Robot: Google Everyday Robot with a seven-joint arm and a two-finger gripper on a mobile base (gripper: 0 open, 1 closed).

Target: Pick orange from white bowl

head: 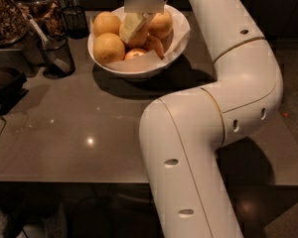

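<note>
The white bowl (139, 69) stands at the back of the table and holds several fruits. Large pale oranges lie at its left (107, 23), front left (109, 48) and back right (161, 24). Smaller reddish fruits (154, 44) lie in the middle and front. My gripper (134, 29) comes down from the top edge into the bowl's middle, against a fruit among the oranges. Its wrist is blurred. The white arm (228, 83) bends round the bowl's right side.
A black mesh cup (57, 56) with a utensil stands left of the bowl, and another (74, 20) stands behind it. Containers of dark food (10, 19) fill the back left. A dark object (5, 88) sits at the left edge. The arm's lower link (184, 172) covers the table's front right.
</note>
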